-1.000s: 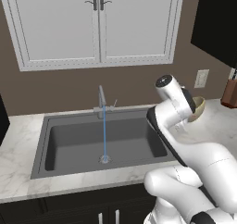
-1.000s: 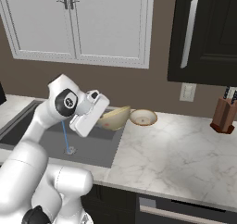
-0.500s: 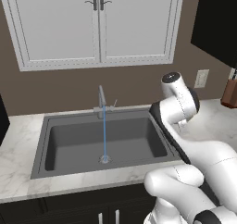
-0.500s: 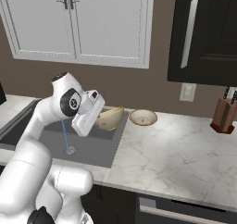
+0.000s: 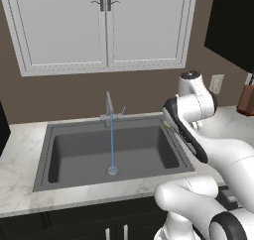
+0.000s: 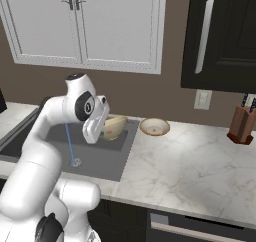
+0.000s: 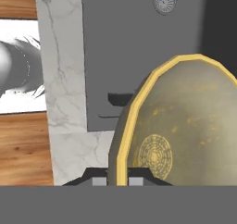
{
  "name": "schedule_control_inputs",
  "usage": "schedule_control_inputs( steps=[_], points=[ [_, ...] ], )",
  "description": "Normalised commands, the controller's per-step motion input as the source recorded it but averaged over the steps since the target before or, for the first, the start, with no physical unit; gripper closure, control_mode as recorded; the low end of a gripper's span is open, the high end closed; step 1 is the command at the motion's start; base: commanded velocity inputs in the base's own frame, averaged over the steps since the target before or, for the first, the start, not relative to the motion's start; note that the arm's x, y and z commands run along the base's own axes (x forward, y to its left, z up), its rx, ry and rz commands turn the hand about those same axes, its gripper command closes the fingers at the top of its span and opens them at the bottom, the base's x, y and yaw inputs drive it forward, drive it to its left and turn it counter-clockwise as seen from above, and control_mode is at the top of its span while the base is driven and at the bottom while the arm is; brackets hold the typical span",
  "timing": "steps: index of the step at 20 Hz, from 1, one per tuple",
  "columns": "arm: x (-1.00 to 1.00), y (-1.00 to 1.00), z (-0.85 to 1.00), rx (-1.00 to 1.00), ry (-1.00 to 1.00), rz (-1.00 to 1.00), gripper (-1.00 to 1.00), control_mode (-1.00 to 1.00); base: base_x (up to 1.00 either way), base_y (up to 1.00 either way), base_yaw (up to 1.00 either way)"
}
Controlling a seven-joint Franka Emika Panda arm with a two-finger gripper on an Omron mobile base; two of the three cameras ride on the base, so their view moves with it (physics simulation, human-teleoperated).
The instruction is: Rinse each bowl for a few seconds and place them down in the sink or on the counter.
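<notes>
The rim of the cream-yellow, shallow round bowl [image 7: 185, 126] is clamped between the two small dark finger tips of the gripper [image 7: 116, 177], one seen on each side of the yellow edge in the hand view. The bowl is held somewhat tilted, its dull speckled inside with a faint round pattern facing mostly up.

From the right base view the held bowl [image 6: 114, 127] is seen above the right end of the large rectangular dark grey sink [image 6: 125, 151], close beside the white marble counter [image 6: 195, 161].

The thin blue stream of water [image 5: 112, 142] falls from the slim grey faucet [image 5: 108, 105] onto the round metal drain [image 5: 113, 171], well to the bowl's left. The next move is judged to turn on that gap: the bowl must be carried leftward over the basin to meet the stream.

The second bowl, tan with a pale speckled inside [image 6: 154, 127], is set upright on the counter just right of the sink, not yet picked up. A wooden knife block [image 6: 242, 126] stands far right.
</notes>
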Motion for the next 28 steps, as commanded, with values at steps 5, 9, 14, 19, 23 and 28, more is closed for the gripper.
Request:
schedule_control_inputs(
  steps=[5, 9, 14, 19, 23, 28],
  points=[
    [0.10, 0.14, -0.01, 0.16, 0.07, 0.16, 1.00, -1.00, 0.00, 0.00, 0.00],
    [0.08, 0.15, -0.06, 0.16, 0.05, 0.15, 1.00, -1.00, 0.00, 0.00, 0.00],
    [0.05, 0.16, -0.09, 0.16, 0.03, 0.15, 1.00, -1.00, 0.00, 0.00, 0.00],
    [0.07, 0.25, -0.06, 0.07, 0.00, 0.10, 1.00, -1.00, 0.00, 0.00, 0.00],
    [0.10, 0.30, -0.08, 0.03, 0.00, 0.09, 1.00, -1.00, 0.00, 0.00, 0.00],
    [0.09, 0.29, -0.09, 0.03, 0.00, 0.09, 1.00, -1.00, 0.00, 0.00, 0.00]
  ],
)
